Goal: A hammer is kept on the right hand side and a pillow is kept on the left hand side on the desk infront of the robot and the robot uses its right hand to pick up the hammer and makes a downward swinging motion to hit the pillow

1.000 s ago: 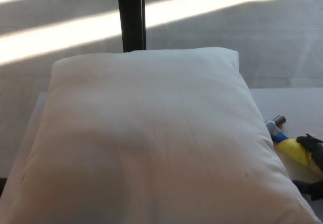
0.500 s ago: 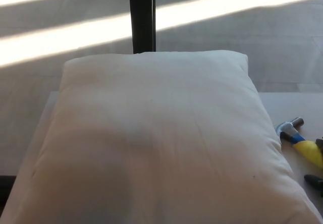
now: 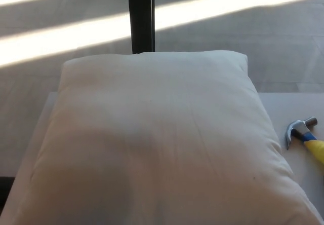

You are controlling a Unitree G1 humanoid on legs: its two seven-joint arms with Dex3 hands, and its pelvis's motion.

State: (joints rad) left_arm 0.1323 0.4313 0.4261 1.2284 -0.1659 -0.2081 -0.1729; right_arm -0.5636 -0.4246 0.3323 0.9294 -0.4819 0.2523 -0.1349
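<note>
On the pale desk (image 3: pixel 298 108) before your robot, a large white fabric pillow (image 3: pixel 152 139) filled the left and middle, laid flat as a soft target. Just beside its right edge lay the steel claw hammer with blue-and-yellow handle (image 3: pixel 304 134), running off frame. Neither hand showed, so you could not judge their state or distance.

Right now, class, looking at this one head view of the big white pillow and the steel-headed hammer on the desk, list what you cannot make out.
- Steel-headed hammer with blue and yellow handle: most of the handle is cut off by the picture's right edge.
- Both robot hands: out of frame, so any grasp is unknown.
- White desk: largely hidden under the big white pillow.
- Pillow's near edge: cut off by the bottom of the picture.
</note>
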